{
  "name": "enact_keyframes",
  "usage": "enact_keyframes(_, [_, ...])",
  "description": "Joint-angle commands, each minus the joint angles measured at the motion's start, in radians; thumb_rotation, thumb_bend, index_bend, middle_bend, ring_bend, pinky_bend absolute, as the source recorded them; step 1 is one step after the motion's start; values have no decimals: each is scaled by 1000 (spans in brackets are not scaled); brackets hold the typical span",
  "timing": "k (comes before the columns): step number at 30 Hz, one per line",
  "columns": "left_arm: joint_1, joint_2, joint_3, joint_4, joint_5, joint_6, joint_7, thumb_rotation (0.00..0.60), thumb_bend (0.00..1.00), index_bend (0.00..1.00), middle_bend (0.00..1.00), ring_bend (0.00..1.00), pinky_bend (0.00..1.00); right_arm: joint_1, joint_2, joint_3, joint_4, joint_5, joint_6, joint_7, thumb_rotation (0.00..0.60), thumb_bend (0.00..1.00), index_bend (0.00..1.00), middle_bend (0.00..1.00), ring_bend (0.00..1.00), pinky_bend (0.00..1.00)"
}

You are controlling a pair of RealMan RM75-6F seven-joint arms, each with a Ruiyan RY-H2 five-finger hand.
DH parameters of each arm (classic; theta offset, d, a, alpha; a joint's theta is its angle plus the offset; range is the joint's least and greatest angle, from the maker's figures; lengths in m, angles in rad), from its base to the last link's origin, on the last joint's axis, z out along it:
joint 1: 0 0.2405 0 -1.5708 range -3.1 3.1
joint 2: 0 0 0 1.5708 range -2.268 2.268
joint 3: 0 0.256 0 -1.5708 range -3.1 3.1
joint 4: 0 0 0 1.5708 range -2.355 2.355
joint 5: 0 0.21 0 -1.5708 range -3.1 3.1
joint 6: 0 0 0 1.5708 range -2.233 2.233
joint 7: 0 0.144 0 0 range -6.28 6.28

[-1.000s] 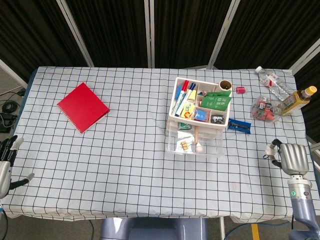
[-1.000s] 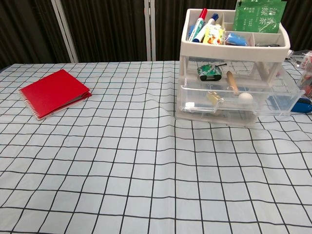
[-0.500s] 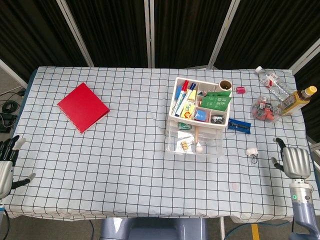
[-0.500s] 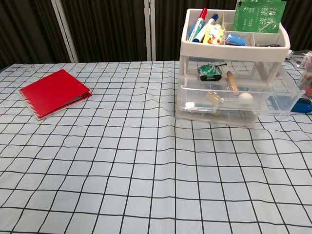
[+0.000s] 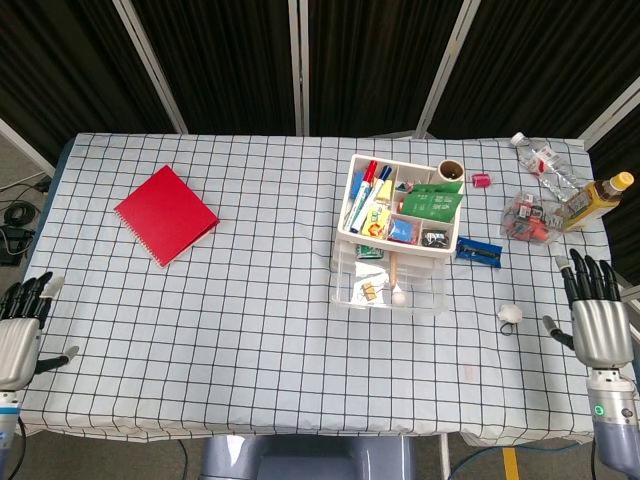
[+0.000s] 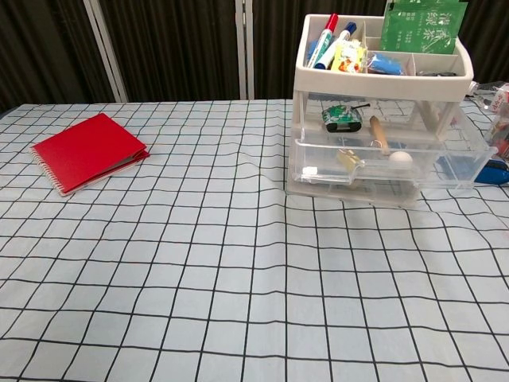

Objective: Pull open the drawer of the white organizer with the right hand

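The white organizer [image 5: 398, 222] stands right of the table's centre, toward the far side, its top tray crowded with markers and a green packet [image 6: 421, 26]. Its clear drawer [image 6: 390, 163] projects from the near face, pulled well out, with a small white ball and a wooden stick lying inside. Just right of the organizer a blue object [image 5: 479, 250] lies flat on the checked cloth [image 5: 250, 330]. Nearer and further right, a small white item [image 5: 509, 313] rests on the cloth, apart from the drawer. The right hand [image 5: 598, 322] hovers at the table's right edge, well apart from the organizer, fingers straight and spread, holding nothing. At the far right corner sit a clear container [image 5: 528, 218] and bottles [image 5: 590, 200]. A red notebook [image 5: 166, 214] lies on the far left part of the table. The left hand [image 5: 20, 332] hangs off the near left edge, fingers extended and apart, empty.
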Motion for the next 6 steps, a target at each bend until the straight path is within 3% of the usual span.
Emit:
enact_keyframes(1, [-2, -5, 3, 3, -3, -6, 6, 600, 4, 0, 0, 0, 0, -18, 41, 0, -60, -15, 15, -32, 600, 85, 0, 0, 0, 0])
enact_keyframes(6, [-11, -11, 10, 12, -21, -39, 26, 600, 5, 0, 0, 0, 0, -28, 60, 3, -92, -22, 17, -43, 600, 85, 0, 0, 0, 0])
